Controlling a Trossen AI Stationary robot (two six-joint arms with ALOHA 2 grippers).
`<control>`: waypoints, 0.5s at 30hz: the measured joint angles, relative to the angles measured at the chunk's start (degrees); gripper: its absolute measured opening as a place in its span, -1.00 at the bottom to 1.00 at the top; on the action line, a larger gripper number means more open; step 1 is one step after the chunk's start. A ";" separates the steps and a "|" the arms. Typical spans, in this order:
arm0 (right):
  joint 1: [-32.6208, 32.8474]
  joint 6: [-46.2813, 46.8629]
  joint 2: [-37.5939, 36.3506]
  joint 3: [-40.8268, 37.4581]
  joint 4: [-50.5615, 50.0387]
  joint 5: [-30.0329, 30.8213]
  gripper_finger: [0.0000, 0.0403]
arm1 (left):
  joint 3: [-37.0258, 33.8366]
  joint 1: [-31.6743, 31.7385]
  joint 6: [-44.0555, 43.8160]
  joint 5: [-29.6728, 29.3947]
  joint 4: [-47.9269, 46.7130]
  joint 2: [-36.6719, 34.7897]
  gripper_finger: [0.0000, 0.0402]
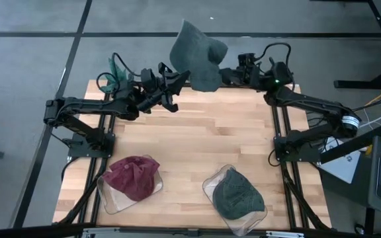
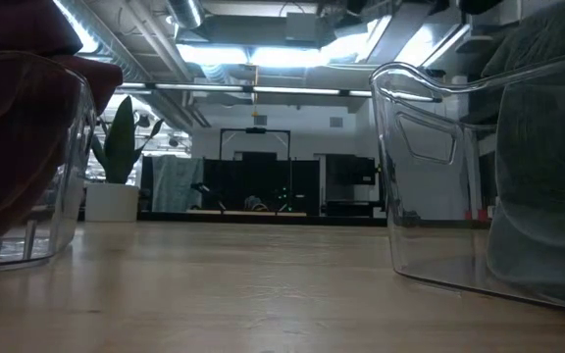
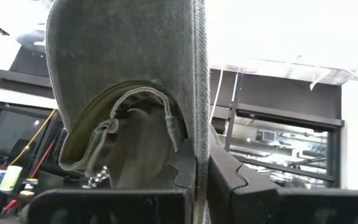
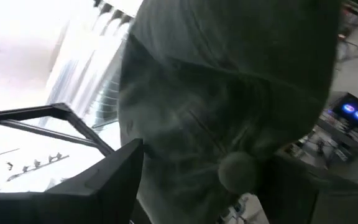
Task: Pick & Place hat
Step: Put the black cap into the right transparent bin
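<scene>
A grey-green cap [image 1: 197, 53] is raised high over the table's far edge, between my two grippers. My left gripper [image 1: 177, 80] comes at it from the left and is shut on the cap [image 3: 129, 93]. My right gripper [image 1: 229, 75] stands at its right side, open, with the cap's crown and top button [image 4: 238, 171] between its fingers; whether they touch it I cannot tell. Near the table's near edge, a red cap [image 1: 132, 177] lies in one clear bin and a dark green cap [image 1: 238, 194] in another. The low view shows neither gripper. My left gripper pinches the thin edge of the cap's brim [image 3: 199, 149] between its two fingers. The fingers come from the table's left side, slanting upward. The cap is lifted clear of the table and stands up above the fingers, its hollow inside toward the wrist camera.
The two clear bins [image 2: 430, 176] [image 2: 37, 196] stand near the table's near edge, left and right. Bare wood [image 1: 197, 132] lies between them and the arms. A green plant [image 1: 116, 71] sits behind the left arm at the far left corner.
</scene>
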 joint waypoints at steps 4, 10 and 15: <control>0.16 0.31 1.55 2.05 1.86 -0.74 0.35 | 0.00 0.00 0.02 0.33 0.07 0.00 -0.96; 0.16 0.27 1.43 2.10 2.25 -1.79 0.02 | 0.00 0.00 3.56 0.73 -0.07 -0.88 -0.95; 0.16 0.13 1.43 2.10 2.80 -2.97 -0.52 | 0.00 0.00 5.09 0.73 -0.91 -2.17 -0.89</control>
